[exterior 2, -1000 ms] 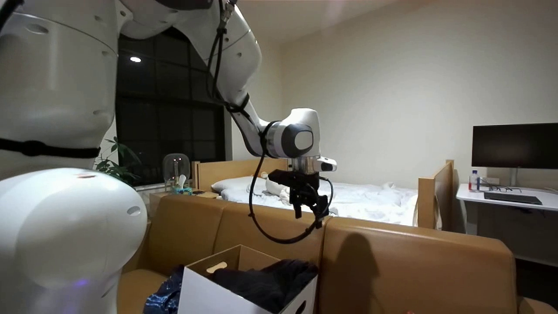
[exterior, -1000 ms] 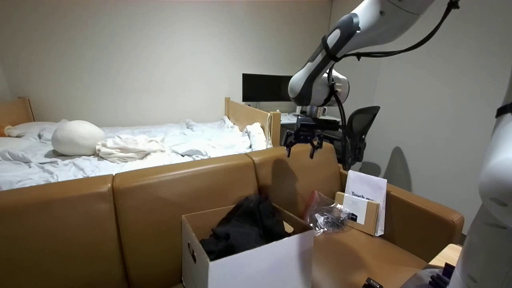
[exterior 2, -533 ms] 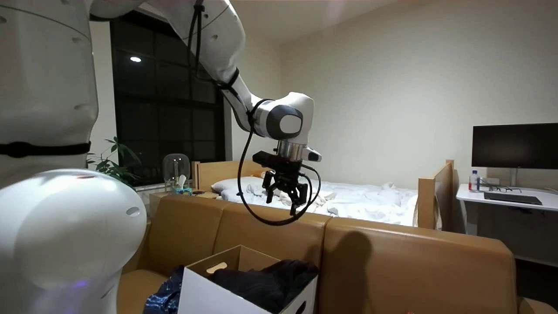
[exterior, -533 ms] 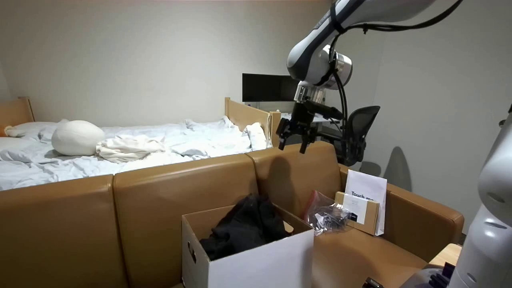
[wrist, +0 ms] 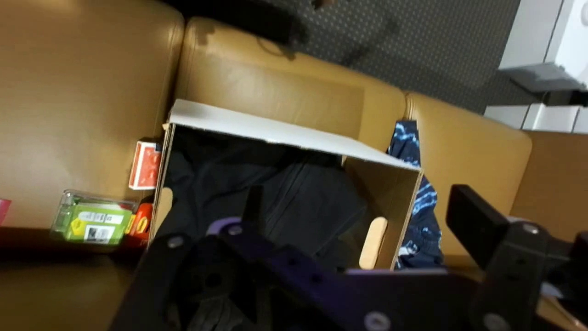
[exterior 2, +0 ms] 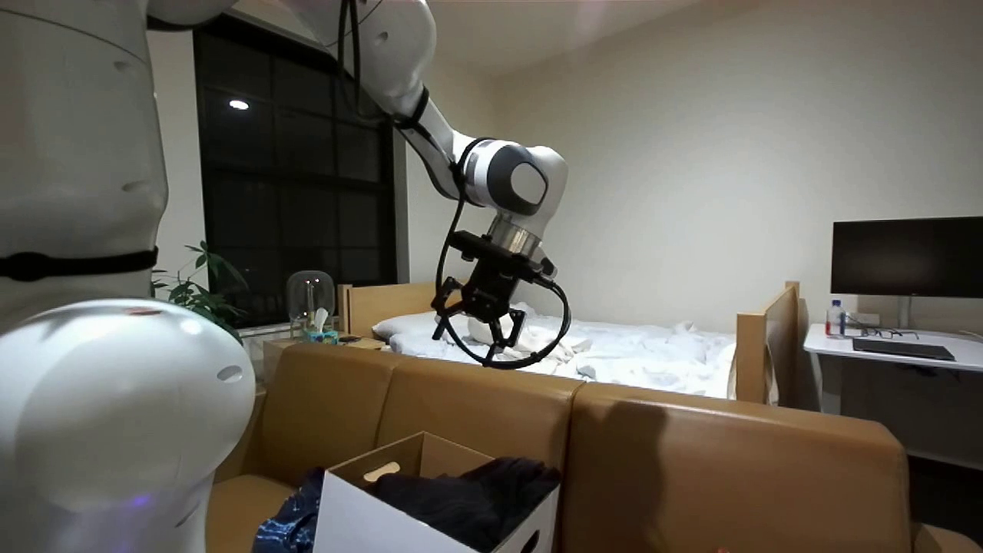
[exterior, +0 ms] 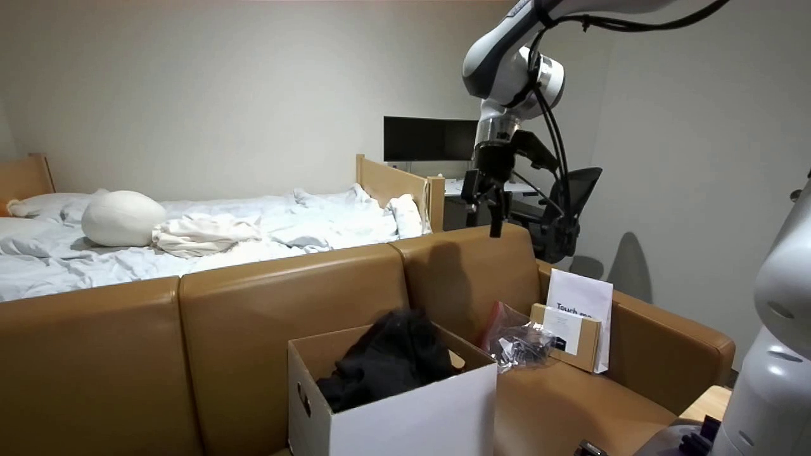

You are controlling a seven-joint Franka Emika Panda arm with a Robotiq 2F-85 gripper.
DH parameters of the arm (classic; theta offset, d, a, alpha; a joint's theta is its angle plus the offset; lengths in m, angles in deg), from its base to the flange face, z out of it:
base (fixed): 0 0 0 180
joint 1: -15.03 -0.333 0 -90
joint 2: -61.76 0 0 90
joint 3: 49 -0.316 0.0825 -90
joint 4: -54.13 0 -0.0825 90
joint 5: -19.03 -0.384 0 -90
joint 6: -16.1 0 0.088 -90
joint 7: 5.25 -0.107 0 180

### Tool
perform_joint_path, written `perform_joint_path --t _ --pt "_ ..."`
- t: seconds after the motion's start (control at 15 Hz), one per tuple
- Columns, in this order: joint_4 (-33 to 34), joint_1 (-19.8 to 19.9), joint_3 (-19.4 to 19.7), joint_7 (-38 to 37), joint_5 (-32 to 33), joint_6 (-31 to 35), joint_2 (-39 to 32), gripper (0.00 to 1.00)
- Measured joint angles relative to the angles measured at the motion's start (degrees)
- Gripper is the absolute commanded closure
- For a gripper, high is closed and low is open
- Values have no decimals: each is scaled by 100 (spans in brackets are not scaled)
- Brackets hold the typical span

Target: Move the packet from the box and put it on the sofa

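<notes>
The packet point(exterior: 516, 342), clear plastic with a reddish edge, lies on the sofa seat against the back, to the right of the box in an exterior view. The white box point(exterior: 412, 411) stands on the tan sofa point(exterior: 298, 278). Box point(exterior 2: 376, 518) and sofa point(exterior 2: 706, 438) show in both exterior views. The wrist view shows the box point(wrist: 275, 131) open below, holding black fabric point(wrist: 275, 193); no packet shows inside it. My gripper point(exterior: 484, 225) is open and empty, high above the sofa, with its fingers apart point(exterior 2: 466, 346). Its fingers frame the box's side in the wrist view point(wrist: 363, 211).
A tan parcel point(exterior: 586, 345) and white paper bag point(exterior: 580, 291) lean by the armrest. Dark blue patterned fabric point(exterior 2: 292, 518) lies beside the box. In the wrist view, a green pack point(wrist: 94, 218) and red card box point(wrist: 146, 165) lie beside it. A bed point(exterior: 304, 215) stands behind.
The gripper has risen and its wrist has tilted. The box, the black fabric and the packet have not moved.
</notes>
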Motion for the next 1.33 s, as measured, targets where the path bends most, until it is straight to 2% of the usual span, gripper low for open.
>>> perform_joint_path --t 0.2,0.33,0.67,1.33 --pt "284 0 -33 264 522 -854 -83 0" --pt "359 -17 -116 345 942 -1198 -132 0" --pt "361 -162 -477 355 2037 -1341 -257 0" --pt "362 -192 -522 355 2141 -1341 -264 0"
